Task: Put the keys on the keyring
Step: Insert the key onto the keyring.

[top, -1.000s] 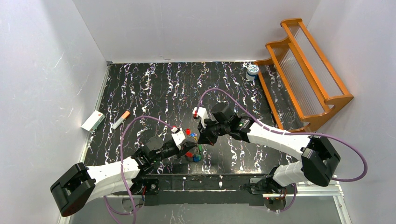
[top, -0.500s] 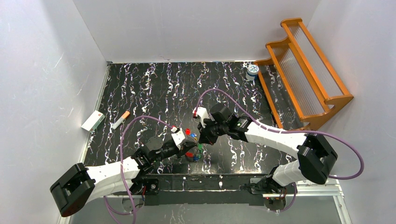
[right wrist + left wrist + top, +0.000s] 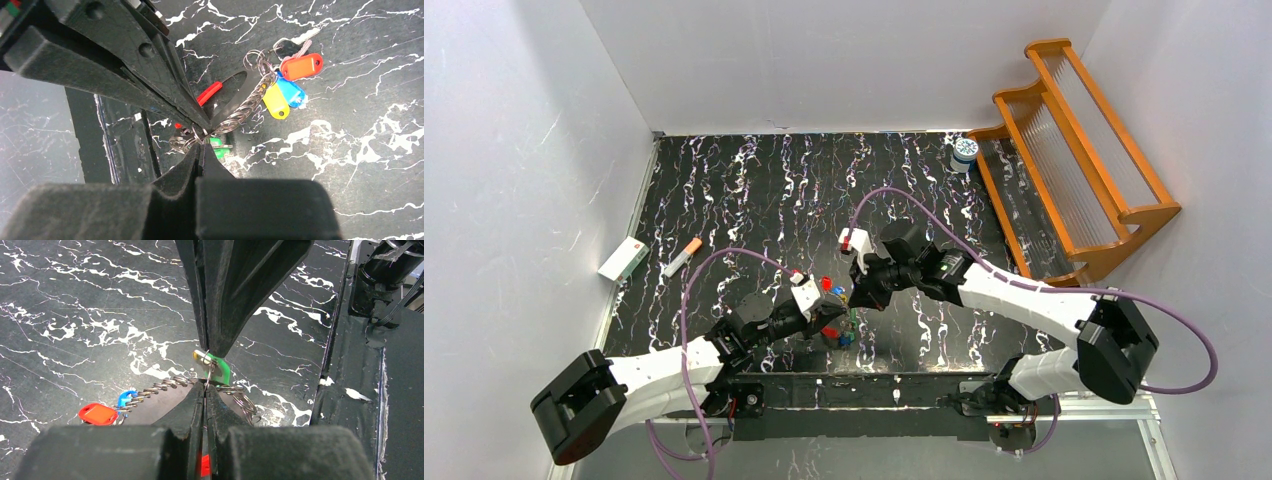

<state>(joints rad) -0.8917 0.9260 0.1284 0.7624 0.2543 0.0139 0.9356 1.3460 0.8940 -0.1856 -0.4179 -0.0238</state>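
Two grippers meet tip to tip low over the black marbled table, near its front edge. From above, the left gripper reaches in from the left and the right gripper from the right, and the coloured tags sit just under them.

The left wrist view shows the left gripper's jaws pressed together on a thin wire loop, the keyring. The same wire runs up into the right gripper's jaws, which are also pressed together on it. So both appear to pinch one loop from opposite sides, and it hangs taut between them, lifted a little off the table.

The green key sits right against that wire, just beside the right gripper's tips. From the right wrist camera, a twisted chain of linked rings trails from the pinch down onto the table. Some of the other keys lie at its far end: a red one, with a yellow and a blue one touching each other.

My judgement is that the green key is being worked onto the loop. I cannot tell whether it is fully threaded. The next move calls for one gripper to hold firm while the other makes a small turn along the wire, without letting it slip
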